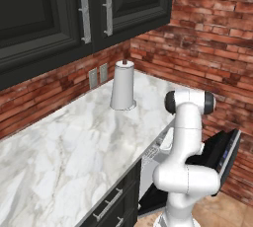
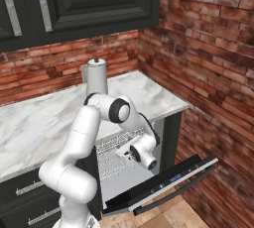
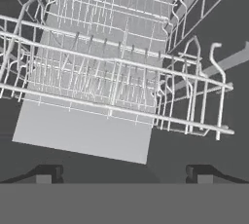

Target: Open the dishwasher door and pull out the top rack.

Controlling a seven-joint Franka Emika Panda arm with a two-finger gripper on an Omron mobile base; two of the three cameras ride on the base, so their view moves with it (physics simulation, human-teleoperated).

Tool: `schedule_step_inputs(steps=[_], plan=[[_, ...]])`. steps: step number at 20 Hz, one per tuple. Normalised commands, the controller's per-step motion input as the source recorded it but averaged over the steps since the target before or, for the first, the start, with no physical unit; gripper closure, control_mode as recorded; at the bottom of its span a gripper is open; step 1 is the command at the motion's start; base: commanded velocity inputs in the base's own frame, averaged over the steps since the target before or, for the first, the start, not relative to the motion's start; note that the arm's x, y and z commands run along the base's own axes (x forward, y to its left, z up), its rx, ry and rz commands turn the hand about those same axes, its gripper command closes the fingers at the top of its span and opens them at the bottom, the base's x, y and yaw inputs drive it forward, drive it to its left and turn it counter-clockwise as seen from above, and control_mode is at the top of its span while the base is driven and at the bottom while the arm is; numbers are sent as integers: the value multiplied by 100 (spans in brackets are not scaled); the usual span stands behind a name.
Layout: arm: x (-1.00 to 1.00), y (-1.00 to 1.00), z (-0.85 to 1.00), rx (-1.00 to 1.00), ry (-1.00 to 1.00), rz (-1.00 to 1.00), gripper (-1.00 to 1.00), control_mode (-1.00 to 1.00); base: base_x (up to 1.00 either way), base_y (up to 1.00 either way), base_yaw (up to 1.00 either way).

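Below the marble tabletop, the door hangs open; fingers spread apart could slip off the rack wire.

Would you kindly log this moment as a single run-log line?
dishwasher door: open, lowered | top rack: in front of gripper, not grasped | gripper: open, facing rack | next: likely grasp the rack's front

The white arm rises from its base, bends at a dark elbow joint and slopes forward and down — wrist lowered, hand aimed ahead. The end effector has its two dark fingertips set wide apart — nothing between them.
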Motion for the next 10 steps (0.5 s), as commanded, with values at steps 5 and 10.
schedule_step_inputs(steps=[5, 10], plan=[[65, 0, 0, 9, -18, 0, -100, -100, 0, 0, 0], [66, 2, 0, 7, -13, 0, -100, -100, 0, 0, 0]])
